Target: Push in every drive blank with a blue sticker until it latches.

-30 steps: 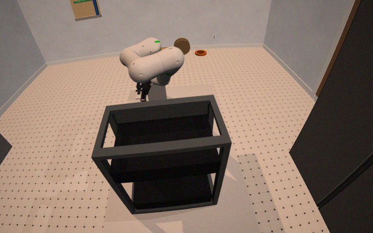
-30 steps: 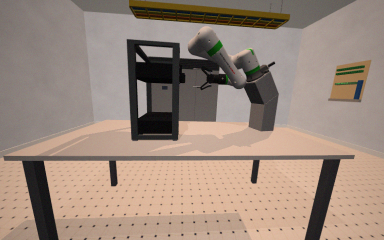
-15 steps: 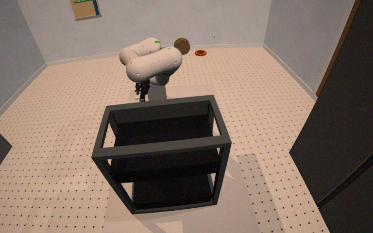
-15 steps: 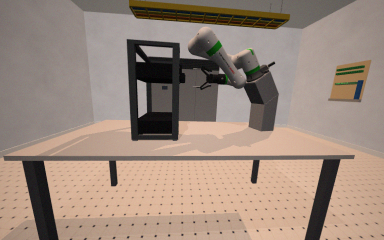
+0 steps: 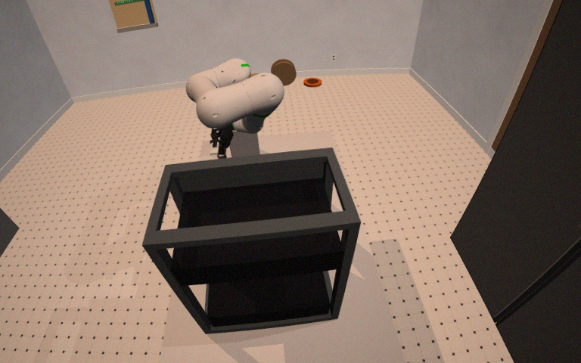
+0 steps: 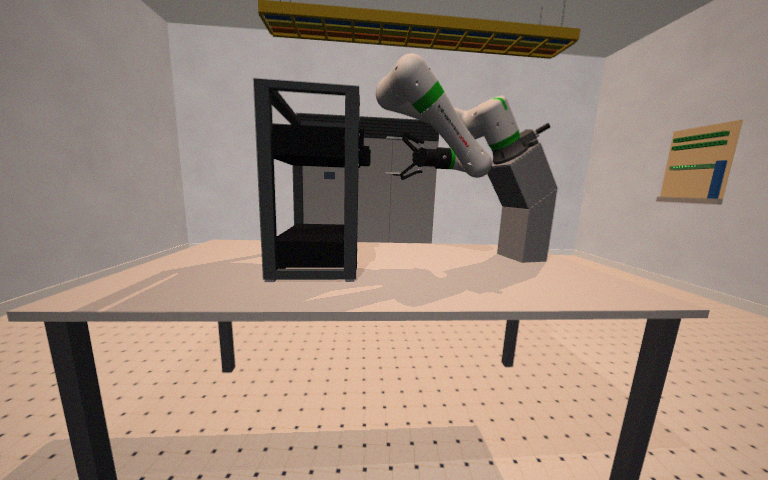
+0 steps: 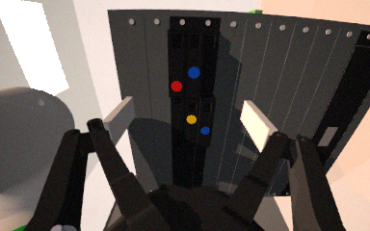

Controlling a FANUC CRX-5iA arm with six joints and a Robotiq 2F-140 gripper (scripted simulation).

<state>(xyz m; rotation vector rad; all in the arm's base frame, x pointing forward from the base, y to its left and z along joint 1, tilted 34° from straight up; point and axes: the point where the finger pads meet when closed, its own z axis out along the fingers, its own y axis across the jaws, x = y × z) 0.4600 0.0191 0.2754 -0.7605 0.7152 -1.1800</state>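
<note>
1. Standing on the pale table (image 6: 555, 297), the black open-frame rack (image 6: 308, 178) is upright, its feet flat on the top, left of the table's middle in the exterior view.
2. At about three o'clock from the rack, well apart from it, a grey slanted pedestal (image 6: 525, 202) carries the white arm (image 6: 436, 113) with green bands, which reaches back toward the rack's upper shelf.
3. From the wrist view, the rack's dark front panel (image 7: 278, 96) fills most of the frame, ruled into narrow vertical strips with a row of pale studs along its top edge.
4. The gripper (image 7: 187, 126) hangs just off that panel without touching it; its two fingers are spread as wide as they go, with nothing between them, the pale pads (image 7: 258, 124) at roughly nine and three o'clock of the sticker cluster.
5. Four drive blanks sit in a dark column between the pads, two above and two below.
6. The upper pair carries a red sticker (image 7: 176, 86) and, at about one o'clock from it, a blue sticker (image 7: 194, 72).
7. The lower pair carries a yellow sticker (image 7: 191, 118) and, at about four o'clock from it, a second blue sticker (image 7: 204, 130).
8. How far each blank protrudes cannot be told.
</note>
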